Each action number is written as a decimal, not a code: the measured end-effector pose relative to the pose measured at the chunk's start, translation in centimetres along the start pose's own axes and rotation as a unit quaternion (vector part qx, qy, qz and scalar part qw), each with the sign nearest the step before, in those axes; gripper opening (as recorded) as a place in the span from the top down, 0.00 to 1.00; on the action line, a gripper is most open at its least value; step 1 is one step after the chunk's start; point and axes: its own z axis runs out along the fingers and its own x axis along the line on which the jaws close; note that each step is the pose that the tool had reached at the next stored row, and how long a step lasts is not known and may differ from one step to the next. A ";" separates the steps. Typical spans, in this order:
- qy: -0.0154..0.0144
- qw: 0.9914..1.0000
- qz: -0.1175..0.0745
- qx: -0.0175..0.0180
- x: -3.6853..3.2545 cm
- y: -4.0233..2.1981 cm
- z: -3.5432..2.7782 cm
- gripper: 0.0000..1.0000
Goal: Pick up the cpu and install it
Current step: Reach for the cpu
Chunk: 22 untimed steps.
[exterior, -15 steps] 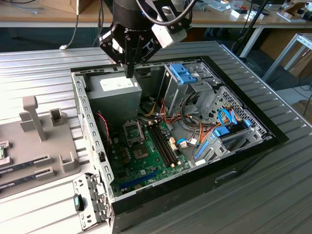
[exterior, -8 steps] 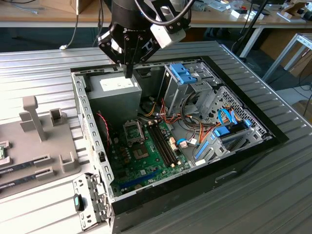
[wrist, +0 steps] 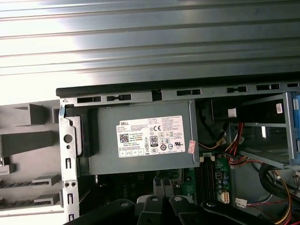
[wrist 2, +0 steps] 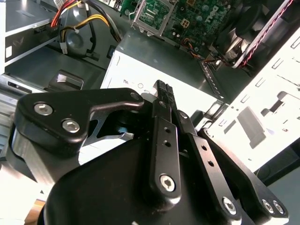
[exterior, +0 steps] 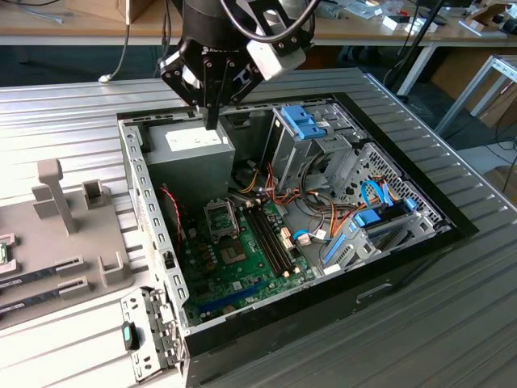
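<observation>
Exterior view: gripper [exterior: 212, 121] hangs just above the power supply [exterior: 194, 144], fingers pressed together on nothing, likely clearing the case [exterior: 149, 218] walls. The case holds that supply, the motherboard [exterior: 242, 271] and cables [exterior: 275, 190]. Well away from the supply, on the grey fixture [exterior: 105, 267], a greenish sliver might be the cpu [exterior: 3, 251].

Bright, even room light falls across the ribbed metal surface [exterior: 452, 307] in the exterior view, leaving the open computer case [exterior: 150, 202] shadowed inside. In the first wrist view, glare whitens the surface's ridges. In the second wrist view, the power supply [wrist 2: 159, 56] label burns out behind the dark tool [wrist 2: 163, 88].
</observation>
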 end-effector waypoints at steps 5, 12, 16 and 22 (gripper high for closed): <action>0.000 1.000 0.000 0.000 0.16 -0.01 0.00 0.89; 0.000 1.000 0.000 0.000 0.39 -0.03 -0.01 0.89; 0.000 1.000 0.000 0.000 0.50 -0.04 -0.01 0.89; 0.000 1.000 0.000 0.000 0.67 -0.05 -0.02 0.89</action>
